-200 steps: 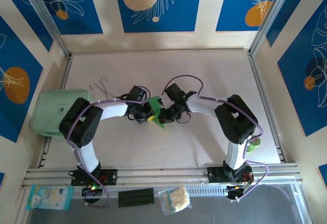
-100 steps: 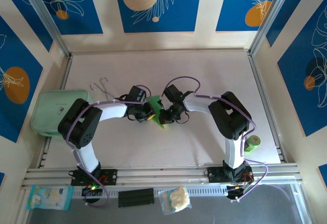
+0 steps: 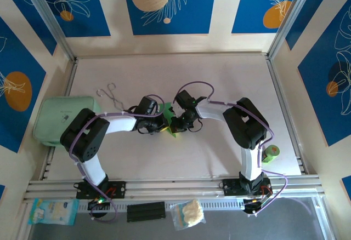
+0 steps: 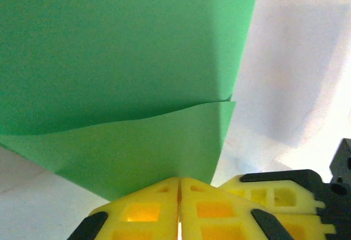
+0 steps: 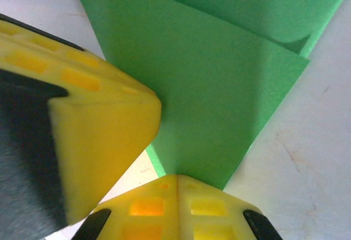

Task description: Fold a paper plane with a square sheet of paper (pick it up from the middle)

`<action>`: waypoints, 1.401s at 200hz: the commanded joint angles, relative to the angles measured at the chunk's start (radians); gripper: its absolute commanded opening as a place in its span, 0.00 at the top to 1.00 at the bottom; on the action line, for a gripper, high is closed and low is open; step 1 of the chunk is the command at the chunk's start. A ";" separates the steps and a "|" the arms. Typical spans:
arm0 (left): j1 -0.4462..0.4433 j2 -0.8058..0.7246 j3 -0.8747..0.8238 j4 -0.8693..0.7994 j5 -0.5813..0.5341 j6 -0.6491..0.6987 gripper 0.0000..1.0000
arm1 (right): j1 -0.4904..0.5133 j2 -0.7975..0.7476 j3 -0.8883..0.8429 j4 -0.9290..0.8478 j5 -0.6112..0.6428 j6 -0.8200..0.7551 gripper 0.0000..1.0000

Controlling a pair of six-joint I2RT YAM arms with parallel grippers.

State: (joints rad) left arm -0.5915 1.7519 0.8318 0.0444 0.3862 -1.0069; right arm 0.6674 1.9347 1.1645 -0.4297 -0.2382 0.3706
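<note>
The square sheet of paper (image 3: 166,110), bright green and folded over on itself, lies at the table's middle, held by my right gripper. In the left wrist view the sheet (image 4: 120,59) shows two layers with a curved edge, and my left gripper (image 4: 179,181) is slightly open at its lower edge. The right wrist view has the sheet (image 5: 219,86) with layered corners, my right gripper (image 5: 176,178) shut on its near corner, and a finger (image 5: 98,125) of the left gripper close beside it. From above, the left gripper (image 3: 160,125) and right gripper (image 3: 174,124) nearly touch.
A pale mint pouch (image 3: 55,119) lies at the left edge, with a wire hook (image 3: 108,92) behind the left arm. A small green roll (image 3: 271,153) sits by the right arm's base. Packets (image 3: 52,211) (image 3: 186,212) and a black block (image 3: 145,211) lie below the front rail.
The two grippers have drawn closer together on the sheet, so less green shows between them. The right arm's elbow swung left, uncovering the green roll.
</note>
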 commanded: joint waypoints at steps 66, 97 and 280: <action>0.055 0.048 -0.018 -0.016 -0.096 -0.003 0.91 | -0.003 0.048 -0.029 -0.128 0.147 -0.040 1.00; 0.103 0.040 -0.028 -0.027 -0.091 0.013 0.91 | -0.003 0.083 0.000 -0.194 0.214 -0.042 1.00; 0.247 -0.133 0.044 -0.122 -0.024 0.117 0.89 | -0.019 0.089 0.030 -0.180 0.138 0.003 1.00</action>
State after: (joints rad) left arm -0.3202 1.6882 0.8295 -0.0521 0.3588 -0.8814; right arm 0.6655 1.9564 1.2213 -0.4957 -0.1665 0.3531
